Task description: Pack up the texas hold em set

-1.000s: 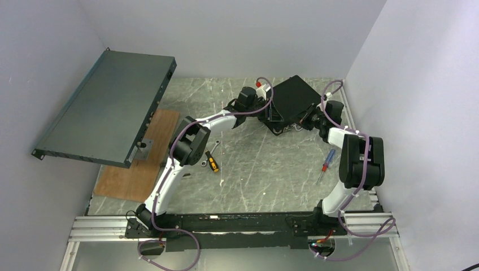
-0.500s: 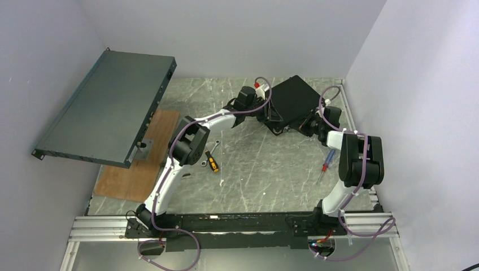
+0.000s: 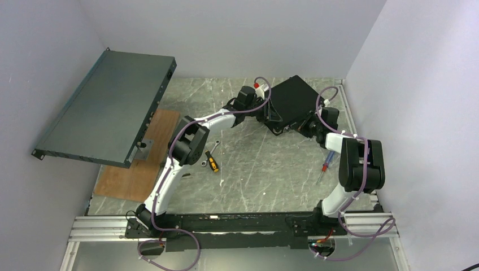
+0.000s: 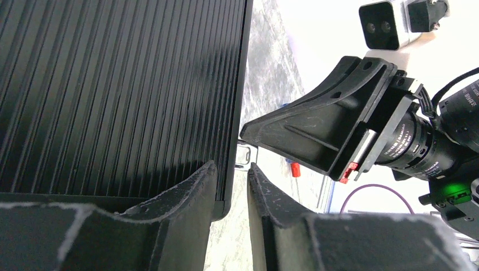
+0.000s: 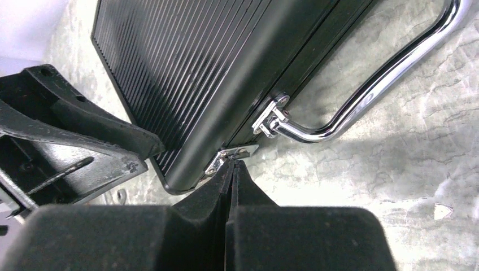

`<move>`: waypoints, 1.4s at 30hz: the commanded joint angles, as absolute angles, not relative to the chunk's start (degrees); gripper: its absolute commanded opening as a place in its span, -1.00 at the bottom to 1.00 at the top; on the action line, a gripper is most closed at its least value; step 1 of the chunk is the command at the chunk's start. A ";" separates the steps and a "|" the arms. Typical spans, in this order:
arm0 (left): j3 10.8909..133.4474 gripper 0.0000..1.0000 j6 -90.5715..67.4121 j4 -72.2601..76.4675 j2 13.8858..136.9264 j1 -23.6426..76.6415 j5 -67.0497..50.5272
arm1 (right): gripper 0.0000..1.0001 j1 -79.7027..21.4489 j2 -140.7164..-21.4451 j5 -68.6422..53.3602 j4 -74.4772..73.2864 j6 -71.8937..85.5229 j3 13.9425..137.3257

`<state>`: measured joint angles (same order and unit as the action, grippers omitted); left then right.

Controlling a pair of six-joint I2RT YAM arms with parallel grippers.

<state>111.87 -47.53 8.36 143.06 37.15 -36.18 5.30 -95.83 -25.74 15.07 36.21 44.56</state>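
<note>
The closed briefcase point(image 3: 291, 97) is pictured at one o'clock on the tabletop point(image 3: 254, 169), flanked by the left tool point(image 4: 230, 186), part open, and the right tool point(image 5: 230, 180), shut against a latch point(image 5: 234, 152), both empty. Rigid and probably heavy, it is best lifted by its handle point(image 5: 390, 73).

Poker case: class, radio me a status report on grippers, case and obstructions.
Left gripper part open, at a corner of the black case. Right gripper shut, tips at the silver latch. Case lid down. Screwdriver lies apart, nothing blocking.
</note>
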 commanded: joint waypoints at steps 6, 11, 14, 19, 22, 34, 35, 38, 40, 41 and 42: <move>108.17 -0.30 -45.35 -2.90 146.00 36.04 -32.43 | -1.00 0.34 -94.82 -16.30 7.99 31.88 43.88; 108.05 -0.31 -45.34 -3.07 145.90 35.99 -32.48 | -1.00 0.35 -95.04 -14.53 7.01 32.18 43.70; 108.23 -0.31 -45.44 -3.21 145.98 35.90 -32.52 | -0.99 0.31 -96.55 -14.89 7.53 32.60 43.71; 108.21 -0.31 -45.24 -3.43 145.67 35.95 -32.52 | -0.99 0.35 -97.99 -15.65 8.96 33.37 42.83; 107.96 -0.31 -45.38 -3.31 145.72 35.97 -32.72 | -0.98 0.35 -98.68 -15.88 8.90 33.62 43.15; 108.43 -0.32 -45.21 -3.65 146.04 35.98 -33.14 | -0.96 0.35 -95.63 -13.51 3.64 32.81 47.90; 108.38 -0.32 -45.04 -3.71 145.95 35.93 -32.96 | -0.95 0.35 -93.27 -12.42 2.18 32.67 47.78; 107.98 -0.31 -45.15 -3.14 146.01 35.94 -33.14 | -0.77 -1.06 -88.48 -10.36 -2.16 31.68 48.45; 108.07 -0.32 -45.34 -2.91 146.15 35.91 -33.46 | -0.59 -1.69 -86.35 -8.99 -4.33 30.79 49.17; 108.22 -0.31 -45.38 -2.90 146.20 35.94 -33.48 | -0.51 -1.79 -85.48 -8.49 -4.88 30.55 49.33; 108.34 -0.32 -45.43 -2.98 146.32 35.95 -33.52 | -0.45 -1.91 -84.77 -8.45 -4.84 30.43 49.36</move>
<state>111.44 -47.94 8.54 142.96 36.84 -37.19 -0.75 -89.56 -11.70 -1.48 32.60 46.52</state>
